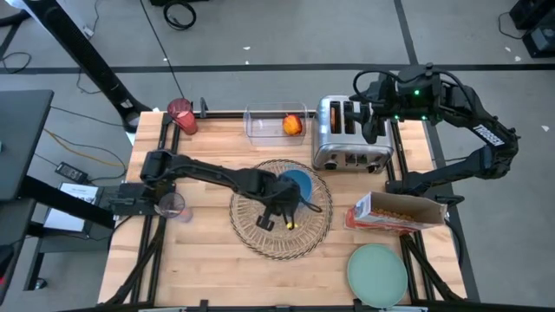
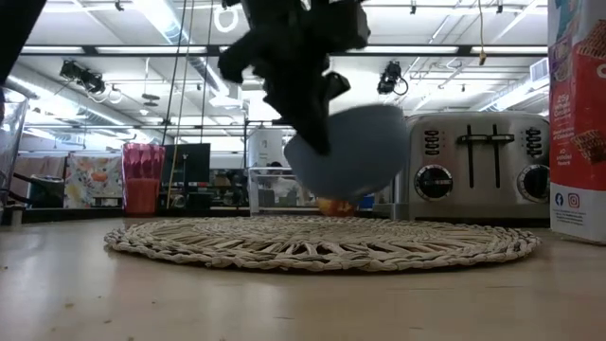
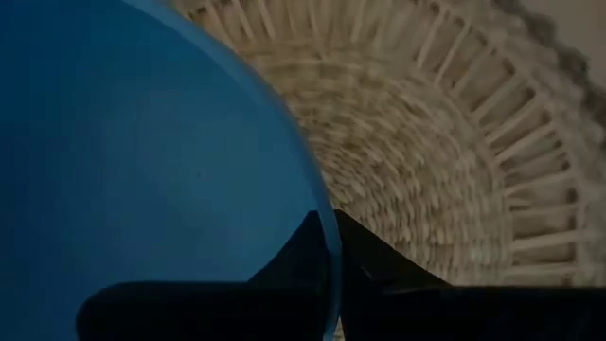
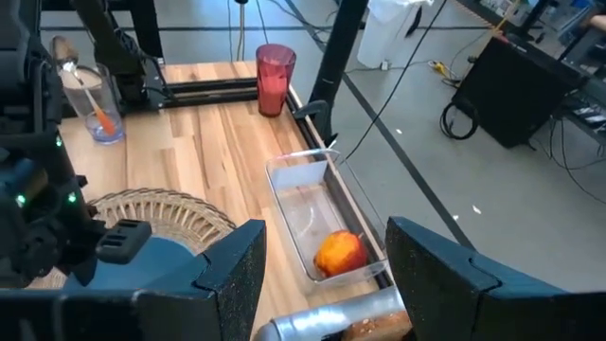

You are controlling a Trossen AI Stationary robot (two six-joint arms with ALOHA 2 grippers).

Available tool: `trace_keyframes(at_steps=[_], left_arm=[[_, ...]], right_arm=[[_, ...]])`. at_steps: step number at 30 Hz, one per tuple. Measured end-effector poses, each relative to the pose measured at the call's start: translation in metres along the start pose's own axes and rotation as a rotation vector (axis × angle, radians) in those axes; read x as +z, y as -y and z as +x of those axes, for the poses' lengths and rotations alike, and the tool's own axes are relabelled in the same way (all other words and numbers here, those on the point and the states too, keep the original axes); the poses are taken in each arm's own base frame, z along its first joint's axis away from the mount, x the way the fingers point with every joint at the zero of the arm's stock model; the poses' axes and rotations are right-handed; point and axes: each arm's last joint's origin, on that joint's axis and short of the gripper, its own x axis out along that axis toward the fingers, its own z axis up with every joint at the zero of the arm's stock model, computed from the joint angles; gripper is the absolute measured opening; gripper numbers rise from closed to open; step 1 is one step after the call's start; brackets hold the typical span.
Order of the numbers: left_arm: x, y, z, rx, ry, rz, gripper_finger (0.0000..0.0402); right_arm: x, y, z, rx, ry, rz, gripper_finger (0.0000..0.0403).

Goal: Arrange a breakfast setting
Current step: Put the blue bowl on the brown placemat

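The small blue bowl [image 1: 301, 183] hangs tilted above the large round wicker placemat [image 1: 260, 227], clear of it in the low view [image 2: 352, 150]. My left gripper [image 1: 284, 199] is shut on the bowl's rim. My right gripper [image 4: 322, 275] is open and empty above the silver toaster [image 1: 351, 134]. The pale green plate [image 1: 377, 273] lies at the near right. The dark red cup [image 1: 182, 115] stands at the far left. The orange-handled spoon [image 4: 102, 116] stands in a clear glass [image 1: 171, 206]. The orange-red fruit [image 1: 293, 125] lies in a clear container [image 1: 270, 126]. My left gripper pinches the bowl's rim [image 3: 328, 254], one finger inside the bowl and one outside. The fingers come from above, pointing down [image 2: 303, 90]. The bowl hangs tilted below them, lifted clear of the placemat [image 2: 322, 242].
A cardboard cereal box [image 1: 395, 212] stands right of the placemat, between toaster and plate. The left arm [image 1: 208, 173] reaches across the table's left half. Bare wood shows at the near left [image 1: 191, 269].
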Motion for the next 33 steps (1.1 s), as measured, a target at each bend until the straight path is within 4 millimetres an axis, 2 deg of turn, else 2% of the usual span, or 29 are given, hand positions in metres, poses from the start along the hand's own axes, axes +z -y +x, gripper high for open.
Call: trace_keyframes(at_steps=[6,12,25,33], left_arm=[[-0.005,-0.007,0.016,0.002,-0.037,0.036,0.0013],[-0.015,-0.018,0.017,0.006,-0.090,0.021,0.0013],[-0.017,-0.017,0.026,-0.007,-0.106,0.076,0.0014],[-0.015,-0.013,0.026,-0.013,-0.109,0.090,0.0035]], right_arm=[[0.000,0.000,0.000,0.000,-0.001,0.048,0.0224],[0.000,0.000,0.000,0.000,-0.001,0.064,0.0224],[0.000,0.000,0.000,0.008,-0.002,0.087,0.0224],[0.000,0.000,0.000,0.008,-0.001,0.090,0.0224]])
